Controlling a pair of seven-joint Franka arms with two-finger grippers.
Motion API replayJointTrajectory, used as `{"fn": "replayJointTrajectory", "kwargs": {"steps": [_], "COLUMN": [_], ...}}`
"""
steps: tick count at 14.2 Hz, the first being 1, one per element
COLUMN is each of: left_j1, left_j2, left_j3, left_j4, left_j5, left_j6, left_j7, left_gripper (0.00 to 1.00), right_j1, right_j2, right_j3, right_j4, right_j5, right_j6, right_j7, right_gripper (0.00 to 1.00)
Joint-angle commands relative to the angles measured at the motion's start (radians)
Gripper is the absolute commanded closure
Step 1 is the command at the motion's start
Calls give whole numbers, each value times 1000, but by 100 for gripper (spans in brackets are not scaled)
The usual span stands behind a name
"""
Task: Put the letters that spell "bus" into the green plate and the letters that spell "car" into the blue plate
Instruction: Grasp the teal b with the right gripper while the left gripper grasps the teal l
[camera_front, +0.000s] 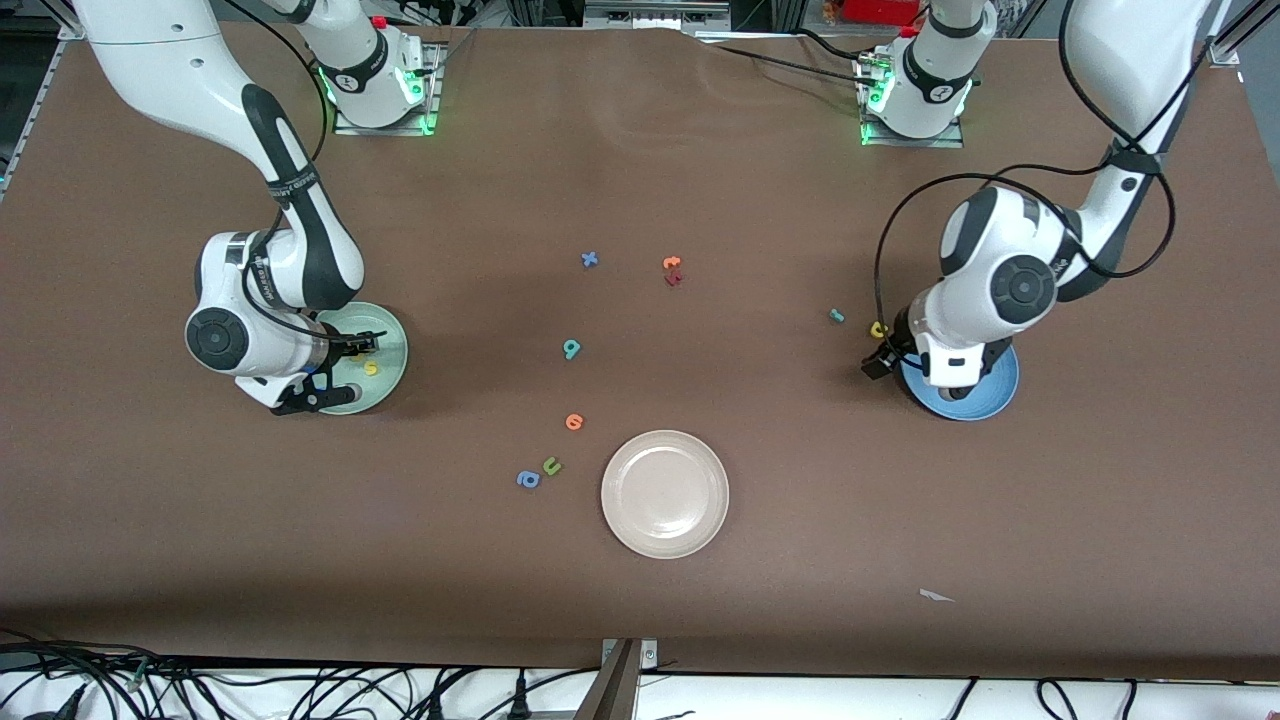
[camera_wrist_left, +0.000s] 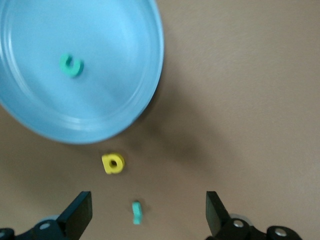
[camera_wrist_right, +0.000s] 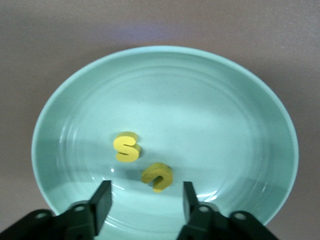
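Hovering over the green plate, the right tool has its fingers spread; the yellow "s" and yellow "u" lie in that plate. The left tool, spread wide, hangs beside the blue plate, which holds the teal "c"; the yellow "a" and teal "r" lie on the desk just beside that plate. The teal looped letter lies mid-desk.

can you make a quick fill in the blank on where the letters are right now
1. The green plate holds ___ yellow letters.
2. The teal c lies in the ___ plate.
3. The yellow a lies on the ___, outside that plate.
4. The open right gripper hangs over the ___ plate.

Missing words: two; blue; table; green
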Motion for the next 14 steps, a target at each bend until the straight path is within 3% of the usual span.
{"fn": "replayJointTrajectory", "kwargs": {"steps": [1,4,7,10,13,14], "left_j1": [0,-16,-66,-66,-59,-57], "left_j2": [-40,-73,-72,-58,-43,-43], "left_j3": [-2,-25,-33,-36,-36,-36], "left_j4": [-125,-277,-311,-342,-342,-340], "left_j5": [37,76,166,339,361,361], "left_j6": [177,374,381,379,378,378], "left_j7": [-213,-354,-556,-733,-755,-772], "left_gripper": [0,0,1,2,11,25], "right_j1": [-1,4,19,95,213,229], "right_j2": [-46,-49,-37,-11,26,36], "right_j3": [14,85,170,188,188,188], "right_j4": [20,116,159,167,185,185], "right_j5": [20,20,18,20,14,15], "right_j6": [-60,-155,-140,-65,16,42], "right_j7": [-1,160,402,605,888,959], "right_gripper": [0,0,0,0,6,7]}}
